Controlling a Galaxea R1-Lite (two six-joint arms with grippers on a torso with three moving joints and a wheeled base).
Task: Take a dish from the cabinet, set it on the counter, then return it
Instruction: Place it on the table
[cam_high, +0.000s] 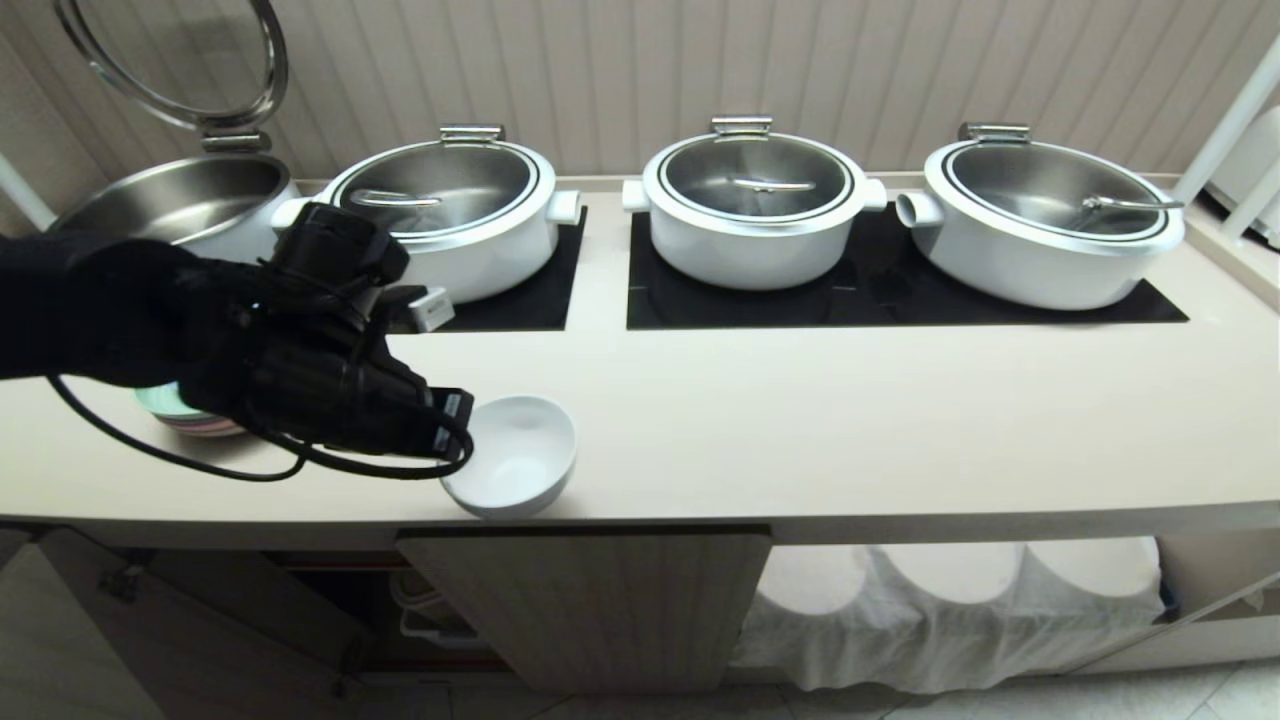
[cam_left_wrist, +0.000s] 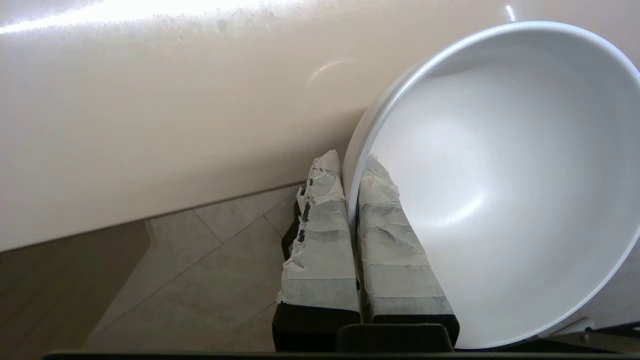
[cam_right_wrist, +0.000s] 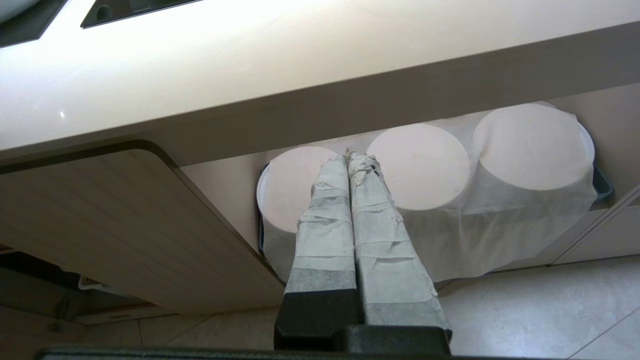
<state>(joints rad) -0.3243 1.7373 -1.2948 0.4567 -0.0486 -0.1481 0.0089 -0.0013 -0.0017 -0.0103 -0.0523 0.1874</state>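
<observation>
Ribbed beige panelling backs the long cream counter (cam_high: 800, 440) in the head view, where white pots (cam_high: 755, 205) sit on black mats (cam_high: 880, 290) and the left gripper (cam_high: 455, 425) holds the dish (cam_high: 515, 465) by its rim, right at the counter's front edge above the cabinet (cam_high: 590, 600) with its door swung open; pastel plates (cam_high: 175, 412) show just behind the arm. From the left wrist view, the taped fingers (cam_left_wrist: 320, 235) are pinched tight on the dish's wall (cam_left_wrist: 500, 190), one pad outside and one inside, with the bowl tilted and floor tiles visible below. From the right wrist view, the right gripper (cam_right_wrist: 348, 162) hangs idle in front of the counter with its pads pressed together on nothing, facing cloth-covered stacks (cam_right_wrist: 475, 165). The risk, as a judgement: a thin rim pinch on smooth ceramic could slip, and so near the edge a release or a knock against the counter lip might send the dish to the floor
</observation>
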